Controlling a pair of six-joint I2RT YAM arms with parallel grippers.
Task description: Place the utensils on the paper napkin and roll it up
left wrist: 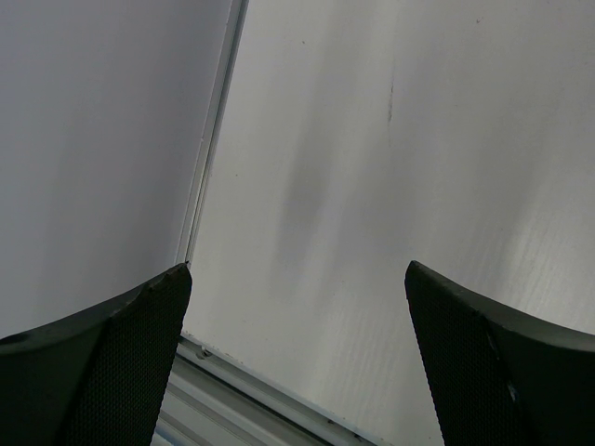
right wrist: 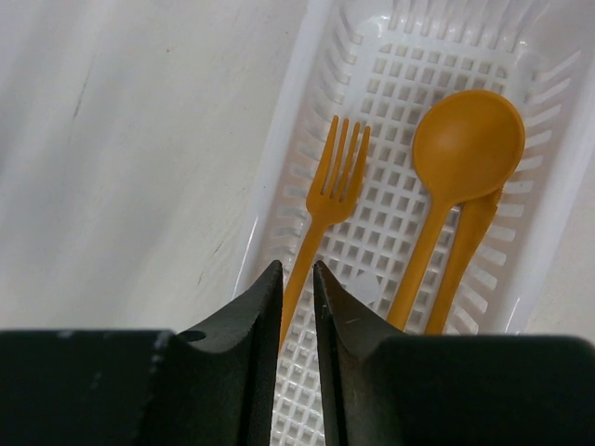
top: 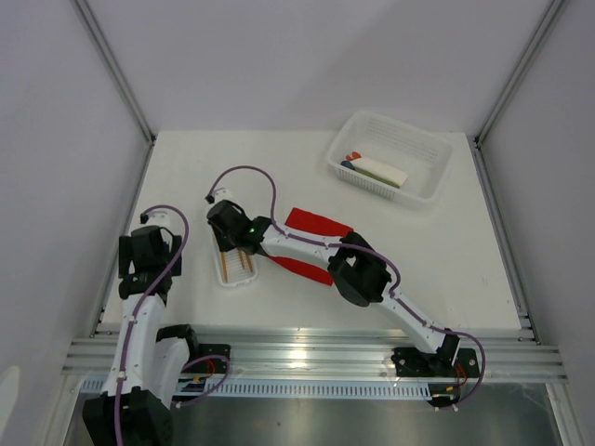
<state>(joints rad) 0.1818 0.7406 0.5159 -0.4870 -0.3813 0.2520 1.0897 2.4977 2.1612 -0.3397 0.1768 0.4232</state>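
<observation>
Three orange utensils lie in a narrow white slotted tray (right wrist: 279, 167): a fork (right wrist: 337, 181), a spoon (right wrist: 468, 144) and a third handle (right wrist: 465, 260) under the spoon. My right gripper (right wrist: 297, 267) is down over the tray's far half, its jaws drawn close on the fork's handle. From above, that gripper (top: 237, 249) sits over the tray (top: 234, 279). The red paper napkin (top: 319, 223) lies flat to the right of the tray, partly hidden under the right arm. My left gripper (left wrist: 297, 269) is open and holds nothing; it hangs over bare table at the left edge (top: 149, 243).
A white mesh basket (top: 390, 158) with white, blue and red items stands at the back right. A metal rail (left wrist: 242, 390) runs along the table's left edge under the left gripper. Grey walls close in both sides.
</observation>
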